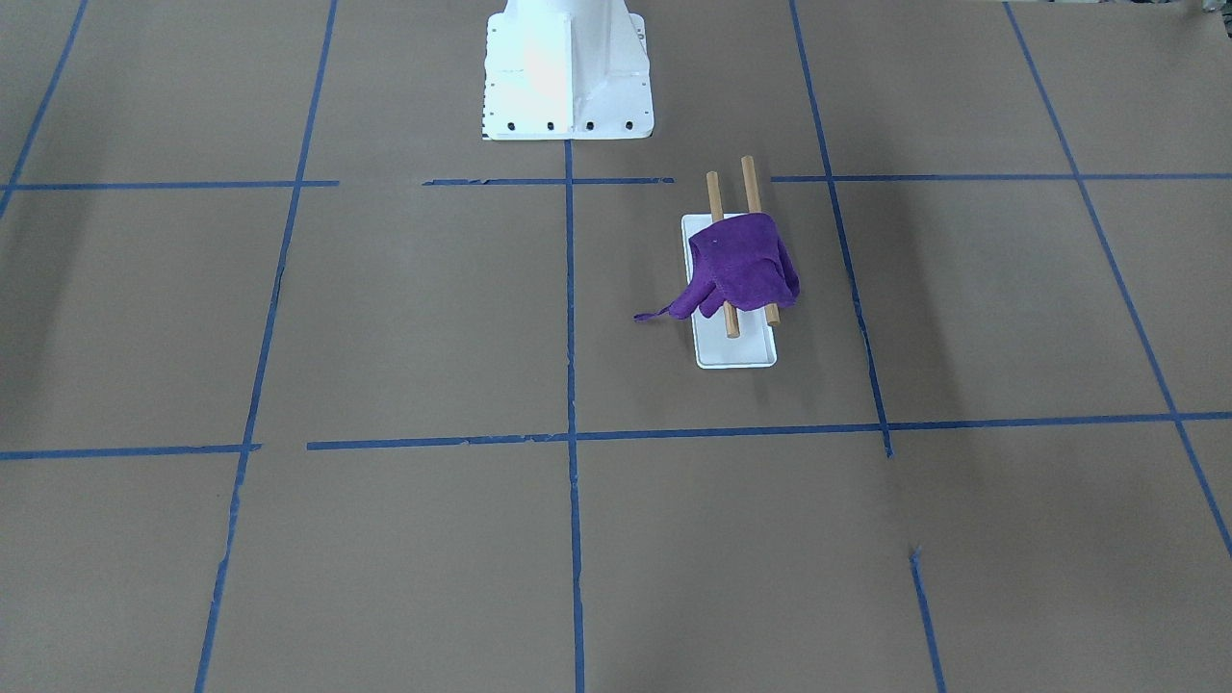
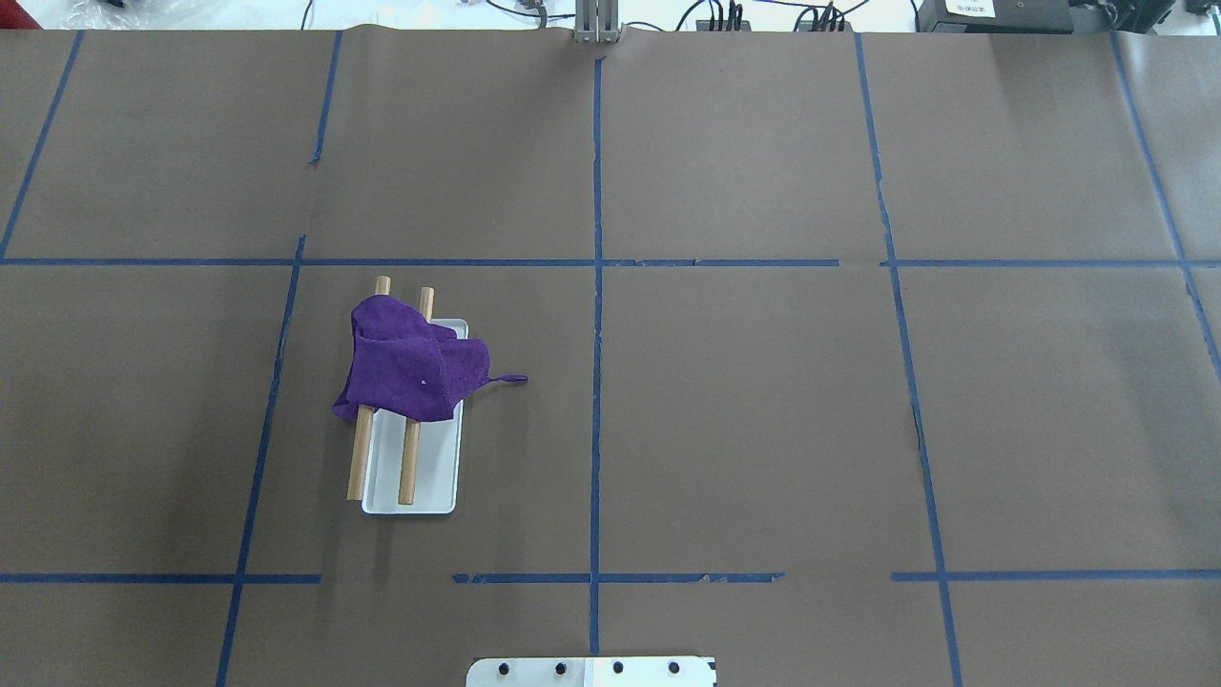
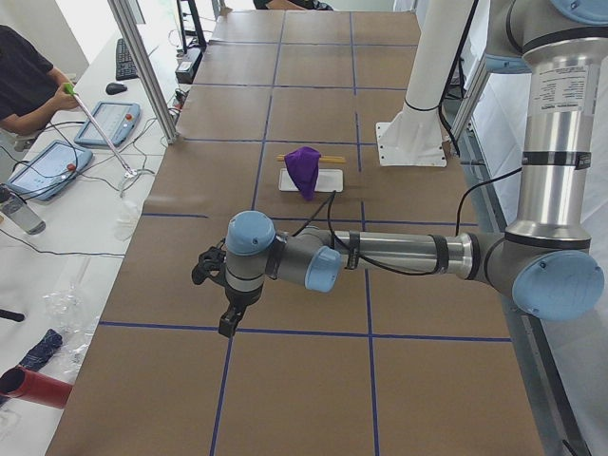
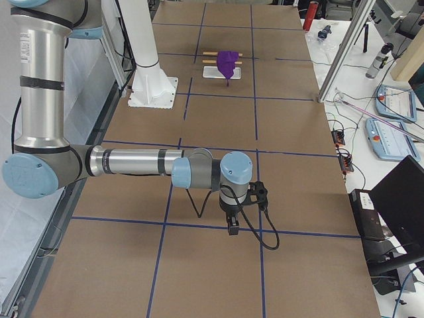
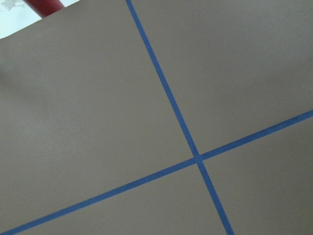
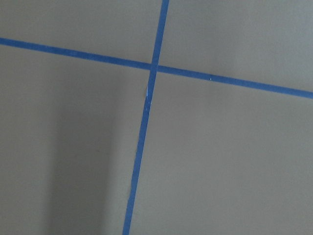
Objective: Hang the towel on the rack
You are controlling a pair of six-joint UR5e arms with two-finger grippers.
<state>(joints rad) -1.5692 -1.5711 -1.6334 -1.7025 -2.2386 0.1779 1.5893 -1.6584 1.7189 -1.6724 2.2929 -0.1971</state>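
A purple towel (image 1: 746, 265) lies draped across the two wooden dowel bars (image 1: 713, 192) of the small rack, above its flat white base (image 1: 736, 351). A thin loop of the towel hangs to one side. In the overhead view the towel (image 2: 410, 367) and the rack base (image 2: 429, 482) sit left of centre. My left gripper (image 3: 228, 318) shows only in the exterior left view, low over bare table far from the rack; I cannot tell if it is open. My right gripper (image 4: 233, 225) shows only in the exterior right view, also far from the rack; I cannot tell its state.
The large white bolted pedestal (image 1: 566, 72) stands at the robot's side of the table. Blue tape lines (image 2: 597, 286) grid the brown table cover. An operator (image 3: 24, 76) sits beyond the table's far edge, with tablets and cables there. Both wrist views show table and tape, the left one also a red tube.
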